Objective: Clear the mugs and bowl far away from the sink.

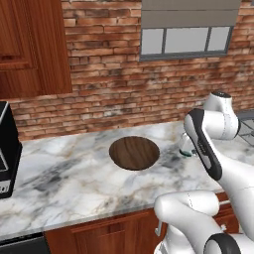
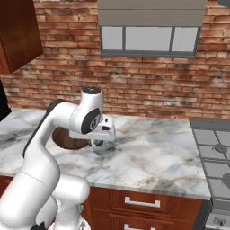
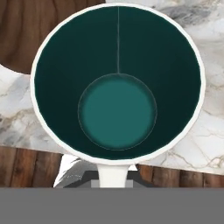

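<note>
- The claw (image 2: 99, 142) is pinched almost fully together on the mug (image 3: 117, 83), gripping it by its pale handle at the near rim.
- In the hand view we are looking straight down into that mug: a white rim, dark teal walls, a lighter turquoise floor, and nothing inside it.
- From the right base view only a sliver of teal shows under the hand, just above or on the countertop (image 2: 152, 157); which of the two I cannot tell.
- In the left base view the mug (image 1: 185, 152) peeks out beside the white forearm, pale with a teal edge.
- Just beside it sits the bowl (image 1: 134, 153): wide, round, shallow, dark brown wood with visible grain, and empty.
- Bowl and mug look close, but whether they touch is not clear.
- The countertop is white marble veined in grey, with red-brown wooden drawers (image 2: 148, 202) below.
- Behind runs a rough brick wall (image 1: 119, 74) with a grey-framed window (image 2: 148, 38).
- A grey stovetop (image 2: 214, 157) sits at the right end.
</note>
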